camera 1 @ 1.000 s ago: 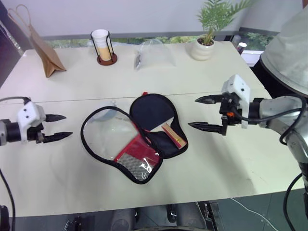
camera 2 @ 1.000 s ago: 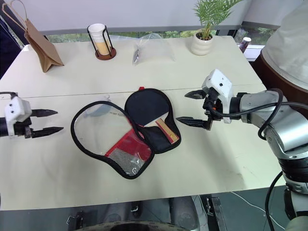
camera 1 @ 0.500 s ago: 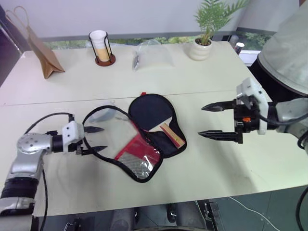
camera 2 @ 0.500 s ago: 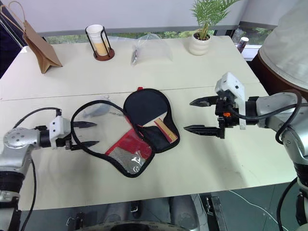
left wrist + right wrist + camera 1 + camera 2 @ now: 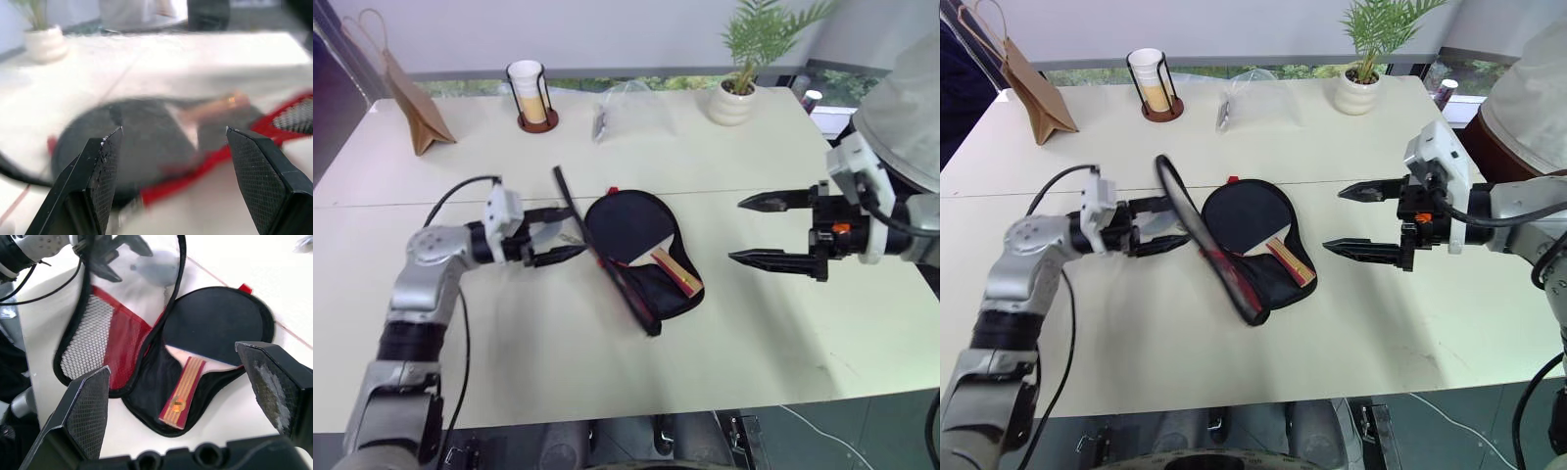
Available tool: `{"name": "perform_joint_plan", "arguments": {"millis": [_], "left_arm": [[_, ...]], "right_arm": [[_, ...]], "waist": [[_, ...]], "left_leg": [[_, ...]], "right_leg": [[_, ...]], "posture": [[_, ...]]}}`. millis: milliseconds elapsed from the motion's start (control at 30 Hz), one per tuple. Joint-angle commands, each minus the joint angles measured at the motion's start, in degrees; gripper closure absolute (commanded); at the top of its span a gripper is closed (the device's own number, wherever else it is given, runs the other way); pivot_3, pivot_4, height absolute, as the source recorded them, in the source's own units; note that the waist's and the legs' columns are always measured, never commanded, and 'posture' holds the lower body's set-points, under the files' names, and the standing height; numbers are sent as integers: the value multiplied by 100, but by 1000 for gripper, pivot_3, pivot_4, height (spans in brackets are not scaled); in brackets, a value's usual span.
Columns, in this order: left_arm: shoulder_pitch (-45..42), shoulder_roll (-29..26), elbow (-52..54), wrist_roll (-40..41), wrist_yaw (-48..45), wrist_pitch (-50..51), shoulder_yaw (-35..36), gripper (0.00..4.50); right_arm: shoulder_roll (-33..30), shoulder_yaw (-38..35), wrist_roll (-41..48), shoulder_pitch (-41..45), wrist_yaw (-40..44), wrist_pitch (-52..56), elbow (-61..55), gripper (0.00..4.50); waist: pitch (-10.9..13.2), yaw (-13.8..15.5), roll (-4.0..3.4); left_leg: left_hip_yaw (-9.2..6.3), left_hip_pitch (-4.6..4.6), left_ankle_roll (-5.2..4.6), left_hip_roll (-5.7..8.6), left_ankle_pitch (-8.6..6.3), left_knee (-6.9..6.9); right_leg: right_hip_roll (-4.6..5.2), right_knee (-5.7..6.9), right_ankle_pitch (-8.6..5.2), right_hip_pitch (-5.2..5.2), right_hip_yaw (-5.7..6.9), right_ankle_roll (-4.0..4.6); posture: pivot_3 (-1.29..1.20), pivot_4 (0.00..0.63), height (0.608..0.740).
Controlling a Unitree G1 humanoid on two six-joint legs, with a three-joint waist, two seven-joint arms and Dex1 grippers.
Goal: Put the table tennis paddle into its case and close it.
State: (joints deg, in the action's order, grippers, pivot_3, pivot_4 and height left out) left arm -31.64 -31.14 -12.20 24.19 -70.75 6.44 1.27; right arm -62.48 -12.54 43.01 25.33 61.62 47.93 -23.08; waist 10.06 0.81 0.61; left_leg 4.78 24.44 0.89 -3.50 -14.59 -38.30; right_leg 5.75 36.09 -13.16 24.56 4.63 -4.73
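Since the earlier frame my left gripper [image 5: 553, 233], fingers spread, swung in and tipped the floppy case [image 5: 651, 286] lid upright by its rim; paddle [image 5: 636, 231] lay inside. Right gripper [image 5: 766, 231] hung spread, empty.

Paper bag [image 5: 411, 93], cup holder [image 5: 534, 93], plastic bag [image 5: 631, 110], potted plant [image 5: 740, 93].
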Motion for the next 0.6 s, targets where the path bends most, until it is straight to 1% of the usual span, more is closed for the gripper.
{"name": "perform_joint_plan", "arguments": {"millis": [33,133,200,267,333,433,500,600], "left_arm": [[-371,408,-361,-206,258,7,-259,1043],[-750,1028,-1342,-953,783,-560,-708,1043],[-932,1346,-2022,-1524,1156,-962,-1053,1043],[-986,1484,-2481,-1925,1267,-1275,-1339,1043],[-986,1519,-2723,-2130,1310,-1516,-1466,1043],[-969,1480,-2637,-2077,1266,-1500,-1366,1043],[-978,1412,-2335,-1891,1271,-1306,-1168,1043],[-938,1293,-1729,-1524,1209,-846,-900,1043]], "right_arm": [[-63,-398,46,19,-241,-8,-184,20],[-45,-582,78,-67,-412,29,-241,20],[-35,-662,86,-184,-487,50,-307,20],[-27,-630,45,-346,-542,38,-411,20],[-6,-503,-47,-491,-569,-50,-471,20],[142,-54,-421,-482,-714,-311,-316,20],[351,370,-708,-405,-756,-514,-23,20],[644,799,-777,-197,-689,-440,383,20]], "waist": [[0,-3,0],[-1,4,3],[-1,5,4],[-3,-3,9],[-3,-24,10],[-5,-24,7],[-6,-23,9],[-5,-30,9]], "left_leg": [[0,0,0,0,0,0],[-2,-2,0,3,0,-1],[-4,-2,0,5,0,-2],[-7,-1,-1,5,0,-1],[-7,-2,-1,4,0,-1],[-10,-7,-1,-2,0,0],[-16,-8,-1,-6,0,-1],[-17,-7,-1,-8,0,-2]], "right_leg": [[0,-1,0,-1,0,0],[-1,-2,0,-5,0,-1],[-2,-3,0,-7,0,-1],[-3,-4,0,-7,0,-1],[-5,-5,0,-6,0,-1],[-10,0,1,-5,0,4],[-15,1,5,-5,0,10],[-17,1,7,-5,0,14]], "posture": [[0,150,740],[0,150,740],[0,150,740],[0,150,740],[0,150,740],[0,150,740],[0,150,740],[0,150,740]]}}
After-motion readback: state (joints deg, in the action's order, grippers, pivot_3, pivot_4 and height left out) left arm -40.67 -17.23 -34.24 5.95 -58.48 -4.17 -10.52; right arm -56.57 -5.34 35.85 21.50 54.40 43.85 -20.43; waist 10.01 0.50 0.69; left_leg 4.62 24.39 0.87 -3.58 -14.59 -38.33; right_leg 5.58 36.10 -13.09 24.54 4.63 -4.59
